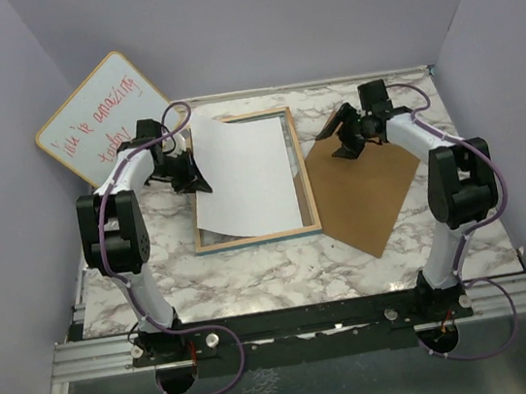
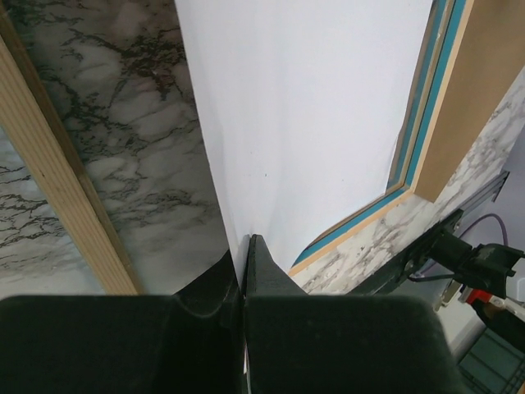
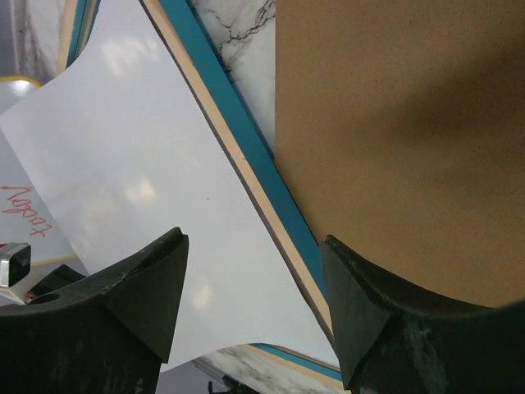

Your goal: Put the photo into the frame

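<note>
The frame (image 1: 306, 183) lies flat mid-table with its pale wood back up. The photo (image 1: 240, 176) rests over the frame's opening, white reverse up, and curls upward along its left side. My left gripper (image 1: 194, 172) is shut on the photo's left edge. The left wrist view shows the closed gripper (image 2: 244, 246) pinching the white sheet (image 2: 303, 123), with the frame's rail (image 2: 422, 131) beyond. My right gripper (image 1: 338, 135) is open and empty just right of the frame's right rail. In the right wrist view, this gripper (image 3: 256, 246) hovers near the photo (image 3: 123, 164) and the teal-edged rail (image 3: 234, 148).
A plain brown backing board (image 1: 369, 187) lies right of the frame, also in the right wrist view (image 3: 394, 123). A whiteboard with red handwriting (image 1: 100, 117) leans at the back left. Purple walls enclose the marble table (image 1: 283, 268).
</note>
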